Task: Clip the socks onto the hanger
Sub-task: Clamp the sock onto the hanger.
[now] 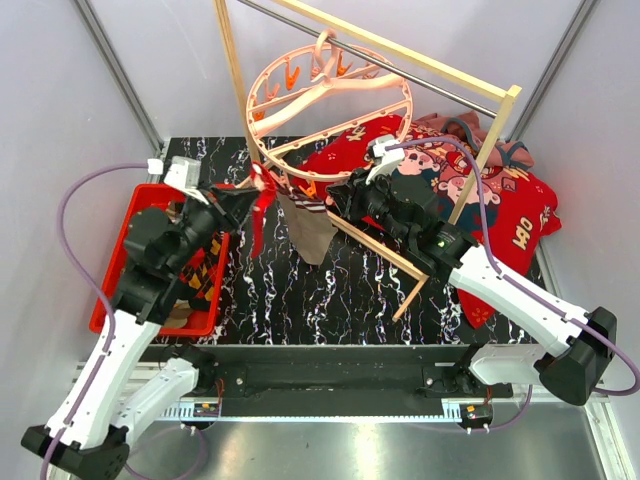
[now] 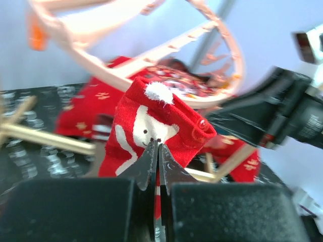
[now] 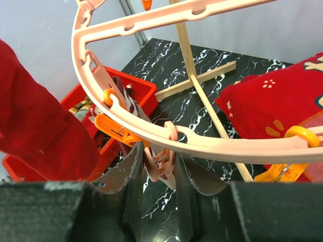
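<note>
The salmon-pink ring hanger (image 1: pixel 330 105) hangs by its hook from the rack bar. My left gripper (image 1: pixel 248 198) is shut on a red sock with a white pattern (image 1: pixel 262 205) and holds it up just left of the ring's near edge. In the left wrist view the sock (image 2: pixel 161 118) stands above my closed left gripper (image 2: pixel 156 145), below the ring (image 2: pixel 151 55). My right gripper (image 3: pixel 158 151) is closed round a pink clip (image 3: pixel 161 160) that dangles from the ring (image 3: pixel 212 143). A grey-taupe sock (image 1: pixel 313 235) hangs from the ring beside it.
A red basket (image 1: pixel 128 235) with more socks stands at the left. The pale wooden rack frame (image 1: pixel 380 250) crosses the black marble table. A big red cartoon cloth (image 1: pixel 480 190) lies at the right. Orange clips (image 3: pixel 115 130) hang beside the pink one.
</note>
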`<state>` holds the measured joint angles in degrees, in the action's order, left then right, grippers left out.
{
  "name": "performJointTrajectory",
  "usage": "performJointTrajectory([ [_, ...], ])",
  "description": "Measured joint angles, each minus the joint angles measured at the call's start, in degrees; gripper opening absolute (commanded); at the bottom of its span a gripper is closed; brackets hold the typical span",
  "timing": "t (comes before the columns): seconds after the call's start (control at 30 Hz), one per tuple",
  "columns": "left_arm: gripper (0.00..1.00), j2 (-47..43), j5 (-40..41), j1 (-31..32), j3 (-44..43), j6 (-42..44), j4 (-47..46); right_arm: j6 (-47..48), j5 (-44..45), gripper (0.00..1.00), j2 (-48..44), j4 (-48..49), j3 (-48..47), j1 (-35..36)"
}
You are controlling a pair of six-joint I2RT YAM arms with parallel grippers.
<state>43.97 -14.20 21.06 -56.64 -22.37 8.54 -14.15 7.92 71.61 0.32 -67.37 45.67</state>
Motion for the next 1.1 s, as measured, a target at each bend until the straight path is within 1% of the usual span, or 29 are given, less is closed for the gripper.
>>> performJointTrajectory([
  [0.2,0.0,2.93,0.92,9.84,6.84,-1.97,-11.19,-1.81,-0.24,0.0,0.02,-0.13,-0.2,0.0],
  [0.3,0.0,5.62,1.16,13.46,10.69,-2.6,-16.87,-2.23,-0.55,0.0,0.04,-0.61,-0.61,0.0],
  [0.4,0.0,8.7,1.4,15.41,13.14,-3.08,-21.97,-2.38,-0.52,0.0,0.02,-1.27,-0.68,0.0],
  [0.63,0.0,15.15,2.43,17.14,15.13,-4.11,-32.5,-2.62,-0.55,0.0,0.02,-2.14,-0.76,0.02],
  [0.87,0.0,17.79,3.58,17.14,15.78,-4.24,-36.72,-2.62,-0.55,0.0,-0.02,-2.34,-0.81,0.0],
  [1.1,0.0,18.67,4.81,17.14,17.03,-4.31,-37.59,-2.58,-0.52,0.0,-0.57,-2.91,-0.81,0.0],
])
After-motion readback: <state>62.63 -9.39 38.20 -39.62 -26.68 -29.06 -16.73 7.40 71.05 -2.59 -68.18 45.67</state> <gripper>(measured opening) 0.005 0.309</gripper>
